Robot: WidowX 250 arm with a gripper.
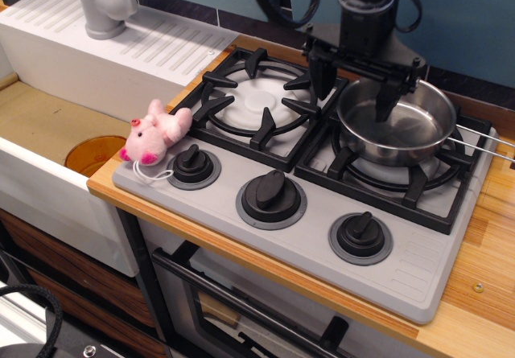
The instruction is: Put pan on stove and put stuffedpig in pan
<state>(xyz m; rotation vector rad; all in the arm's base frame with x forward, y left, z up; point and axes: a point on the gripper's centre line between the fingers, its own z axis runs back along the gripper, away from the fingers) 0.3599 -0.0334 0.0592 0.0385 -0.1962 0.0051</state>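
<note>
The shiny steel pan [402, 129] sits on the right burner of the grey stove [418, 261], its wire handle pointing right. The gripper [352, 88] hangs over the pan's left rim, open. One finger is outside the rim by the left burner, the other is inside the pan. The pink stuffedpig [154, 131] lies on the stove's front left corner, beside the left knob, its white string loop trailing forward. The gripper is far to the right of the pig.
A white sink unit [121, 60] with a grey faucet [105, 4] stands at the left, with an orange disc [92, 153] in the basin. Three black knobs [271, 197] line the stove's front. A wooden counter [491, 253] lies at the right.
</note>
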